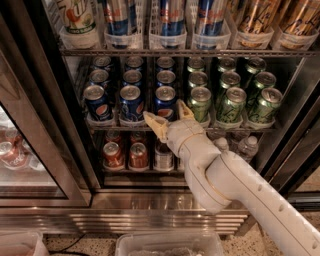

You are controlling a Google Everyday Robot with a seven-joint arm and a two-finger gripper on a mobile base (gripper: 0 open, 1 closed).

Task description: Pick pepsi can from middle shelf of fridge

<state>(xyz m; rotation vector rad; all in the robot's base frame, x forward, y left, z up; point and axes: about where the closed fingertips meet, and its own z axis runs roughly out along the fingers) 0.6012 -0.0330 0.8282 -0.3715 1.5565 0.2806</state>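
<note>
The end effector, open and empty, is noted at the table's front edge, just below the front pepsi can; raising and centring are advised before closure.

Short green soda cans fill the right-hand lanes, three rows deep. On the rack above them stand tall slim blue-and-silver cans, with gold-toned cans to their right. On the lowest rack, two small red cans sit beside a silver-topped can, which is directly under the spread-fingered gripper. Clear water bottles are further right. A clear plastic bin lies on the floor.
</note>
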